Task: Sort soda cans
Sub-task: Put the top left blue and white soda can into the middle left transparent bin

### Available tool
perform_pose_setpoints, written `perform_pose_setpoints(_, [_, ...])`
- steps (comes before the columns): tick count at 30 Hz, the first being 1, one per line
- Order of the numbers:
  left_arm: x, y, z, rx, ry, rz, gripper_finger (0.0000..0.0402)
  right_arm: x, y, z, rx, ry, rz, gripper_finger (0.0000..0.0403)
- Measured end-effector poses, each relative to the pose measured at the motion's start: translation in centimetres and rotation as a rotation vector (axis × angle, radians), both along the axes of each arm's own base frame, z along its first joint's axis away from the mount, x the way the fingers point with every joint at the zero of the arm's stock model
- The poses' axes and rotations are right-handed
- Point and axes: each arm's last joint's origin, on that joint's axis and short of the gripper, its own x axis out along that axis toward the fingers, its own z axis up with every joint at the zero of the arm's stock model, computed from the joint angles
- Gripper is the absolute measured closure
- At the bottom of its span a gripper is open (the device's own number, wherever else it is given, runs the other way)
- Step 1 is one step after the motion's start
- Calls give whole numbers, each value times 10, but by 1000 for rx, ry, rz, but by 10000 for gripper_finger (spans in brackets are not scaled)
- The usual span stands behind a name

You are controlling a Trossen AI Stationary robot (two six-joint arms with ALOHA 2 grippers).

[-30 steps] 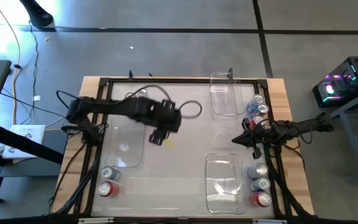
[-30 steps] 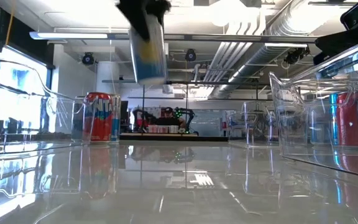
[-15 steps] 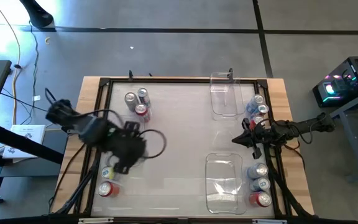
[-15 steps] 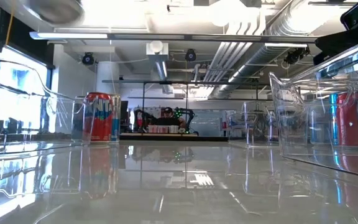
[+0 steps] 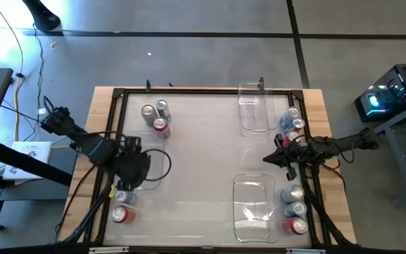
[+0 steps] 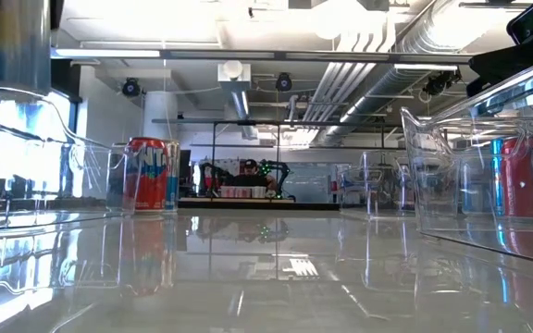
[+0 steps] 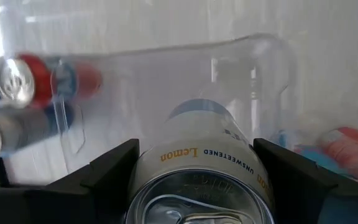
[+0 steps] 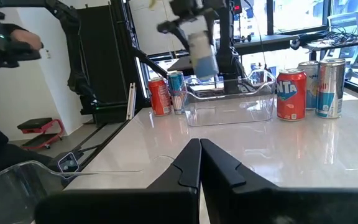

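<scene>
So the left gripper (image 5: 134, 169) is hanging right over the clear bin (image 5: 159, 171) on the left side of the table (image 5: 203, 152), fingers spread wide around a silver lemon can (image 7: 205, 171) that it's got clamped between them, held up above the bin rather than sitting in it. Just below that bin in the overhead shot there's a silver can and a red can (image 5: 122, 214) by the table edge, and above the bin a little cluster of three cans (image 5: 155, 117). Over on the right, well away from that bin, the right gripper (image 5: 277, 156) just sits at the table's edge with its fingers pressed fully together, holding nothing, with more cans (image 5: 292, 209) lined up on either side of it.
</scene>
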Motion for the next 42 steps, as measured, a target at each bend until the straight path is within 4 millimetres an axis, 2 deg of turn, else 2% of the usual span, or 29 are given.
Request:
perform_pose_setpoints(9, [-16, 23, -35, -140, -3, 93, 119, 0, 0, 0, 0, 0, 0, 402])
perform_pose_setpoints(14, [-19, 25, -62, -157, 79, 84, 119, 0, 0, 0, 0, 0, 0, 402])
perform_pose_setpoints(18, [-21, 25, -75, -167, 111, 68, 119, 0, 0, 0, 0, 0, 0, 402])
perform_pose_setpoints(28, [-22, 25, -91, -186, 135, 77, 104, 0, 0, 0, 0, 0, 0, 402])
perform_pose_setpoints(42, [-15, 29, -91, -316, 138, 132, 75, 0, 0, 0, 0, 0, -1, 402])
